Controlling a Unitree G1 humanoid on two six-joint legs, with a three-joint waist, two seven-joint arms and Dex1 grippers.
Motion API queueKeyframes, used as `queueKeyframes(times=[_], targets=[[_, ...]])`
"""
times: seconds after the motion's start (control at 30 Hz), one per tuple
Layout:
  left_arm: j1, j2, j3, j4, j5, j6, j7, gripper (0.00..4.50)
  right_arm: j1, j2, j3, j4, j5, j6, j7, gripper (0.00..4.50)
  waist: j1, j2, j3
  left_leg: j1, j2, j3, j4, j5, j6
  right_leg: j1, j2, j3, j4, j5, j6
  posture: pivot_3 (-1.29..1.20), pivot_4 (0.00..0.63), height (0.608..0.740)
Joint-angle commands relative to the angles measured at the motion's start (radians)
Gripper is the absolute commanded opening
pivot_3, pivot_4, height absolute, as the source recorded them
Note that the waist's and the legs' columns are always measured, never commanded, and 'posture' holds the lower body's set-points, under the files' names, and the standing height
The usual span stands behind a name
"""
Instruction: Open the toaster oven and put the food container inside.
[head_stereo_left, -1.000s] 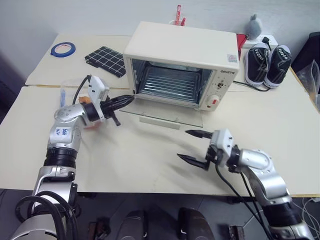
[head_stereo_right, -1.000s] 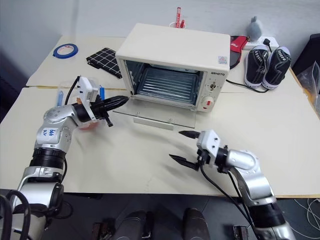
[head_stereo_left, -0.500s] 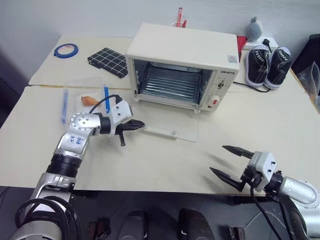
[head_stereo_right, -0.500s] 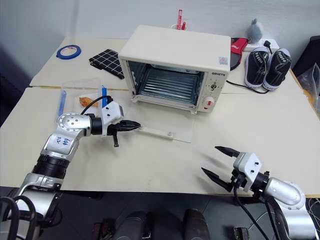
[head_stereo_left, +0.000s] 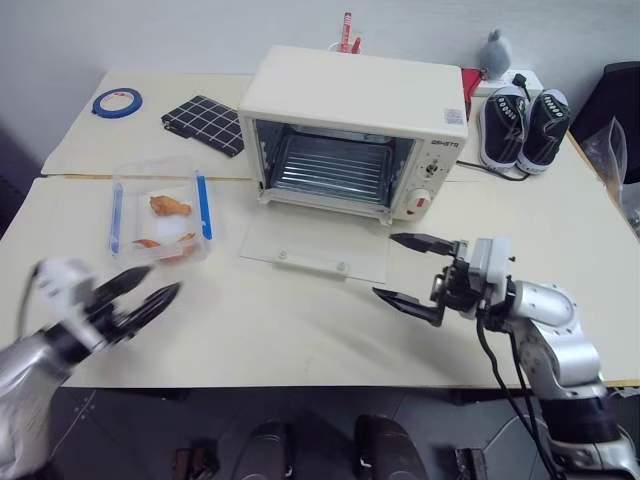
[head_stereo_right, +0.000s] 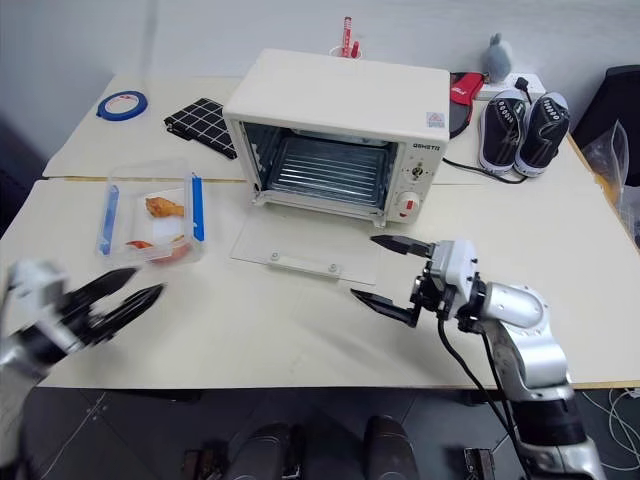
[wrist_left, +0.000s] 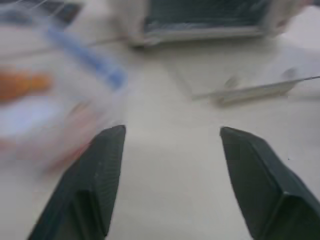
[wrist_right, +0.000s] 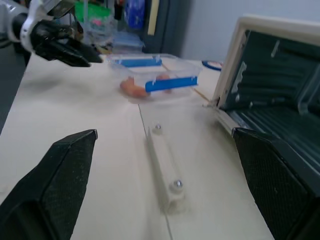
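Observation:
The cream toaster oven (head_stereo_left: 352, 105) stands at the middle back of the table, its glass door (head_stereo_left: 315, 250) folded down flat, its wire rack (head_stereo_left: 330, 165) bare. Left of it sits the clear food container (head_stereo_left: 160, 213) with blue clips and orange food pieces, lid on. My left gripper (head_stereo_left: 140, 293) is open and empty near the front left table edge, just in front of the container (wrist_left: 40, 100). On the right, my right gripper (head_stereo_left: 408, 270) is open and empty, pointing left at the door's front corner. The right wrist view looks along the door handle (wrist_right: 162, 165) toward the container (wrist_right: 155, 75).
At the back left lie a blue tape roll (head_stereo_left: 116, 101) and a black checked cloth (head_stereo_left: 205, 120). A pair of black shoes (head_stereo_left: 520, 125) stands at the back right beside a cable. Red pens (head_stereo_left: 346, 30) rise behind the oven.
My left gripper has pulled back from the oven door to the front left edge and opened. The right gripper rose and moved in toward the door's front corner.

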Motion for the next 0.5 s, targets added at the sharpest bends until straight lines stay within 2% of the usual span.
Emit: queueKeyframes(times=[0.03,0.17,0.27,0.37,0.43,0.5], targets=[[0.137,-0.079,0.142,-0.112,-0.070,-0.011,0.075,4.46,-0.023,0.017,0.008,0.016,0.027,-0.039,0.054,4.50,0.012,-0.001,0.000,0.000,0.000,0.000,0.001,-0.001,0.001,0.001,-0.001,0.000,-0.001,0.000,0.000,0.00,0.150,0.740],[0.236,-0.151,0.170,-0.160,-0.097,-0.026,0.137,4.46,-0.034,0.028,0.014,0.050,0.021,-0.064,0.087,4.50,0.031,-0.001,0.000,0.003,-0.001,-0.003,0.002,-0.004,0.001,0.006,-0.001,-0.001,-0.008,0.001,-0.001,0.00,0.150,0.740],[0.238,-0.161,0.154,-0.203,-0.129,-0.013,0.189,4.46,-0.038,0.026,0.013,0.071,0.015,-0.084,0.103,4.50,0.029,-0.001,-0.001,0.003,-0.001,-0.003,0.002,-0.005,0.001,0.006,-0.002,0.001,-0.009,0.001,-0.002,0.00,0.150,0.740],[0.141,-0.115,0.088,-0.299,-0.252,0.181,0.396,4.46,-0.027,0.002,0.002,0.079,0.013,-0.085,0.118,4.50,0.030,0.000,-0.001,0.003,0.000,-0.003,0.001,-0.006,0.000,0.006,-0.001,0.001,-0.008,0.001,-0.002,0.00,0.150,0.740],[0.015,-0.072,0.076,-0.303,-0.415,0.335,0.654,4.46,-0.015,-0.012,0.000,0.074,0.016,-0.076,0.127,4.50,0.030,0.000,-0.001,0.003,0.000,-0.004,0.002,-0.005,0.000,0.006,-0.001,0.002,-0.007,0.001,-0.002,0.00,0.150,0.740],[-0.102,-0.042,0.054,-0.291,-0.583,0.416,0.896,4.46,-0.010,-0.020,0.001,0.071,0.019,-0.068,0.131,4.50,0.028,-0.001,-0.001,0.003,0.000,-0.006,0.002,-0.005,-0.001,0.007,-0.001,0.003,-0.003,0.001,-0.002,0.00,0.150,0.740]])
